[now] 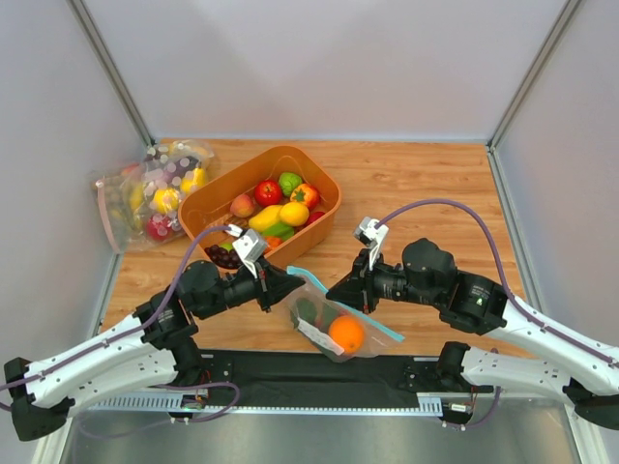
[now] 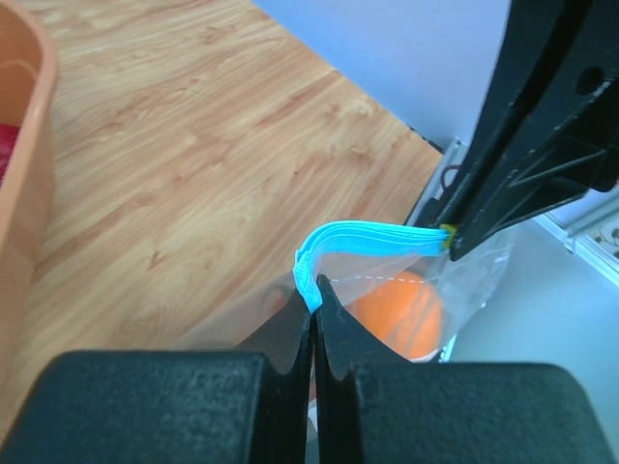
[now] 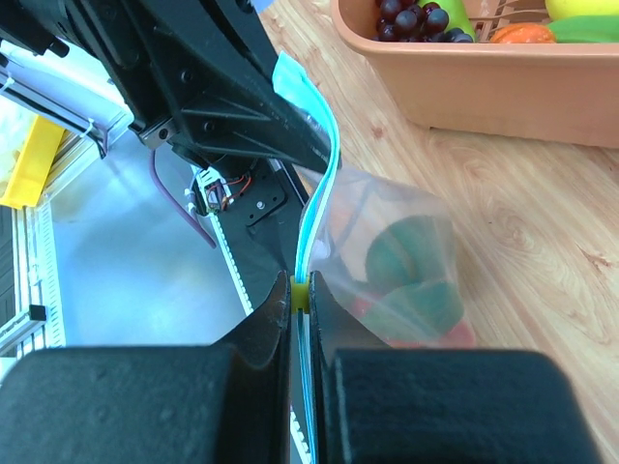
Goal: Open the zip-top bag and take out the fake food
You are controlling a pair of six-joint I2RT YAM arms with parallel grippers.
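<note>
Left arm: white tapered lower link, black rounded joint housings, black foot.
Right arm: matching build, with a white link and black drum-shaped motor casings.
Left cable, right cable: grey-purple leads, one looped along each arm.
Wrist cameras: small silver-white blocks, one per arm.
Fingers: matt black, blocky at the root, tapering to thin flat tips.

Wood table w/ orange bin mid, clear produce bags back-left.

Clear, seemingly glossy plastic zip-top bag
</note>
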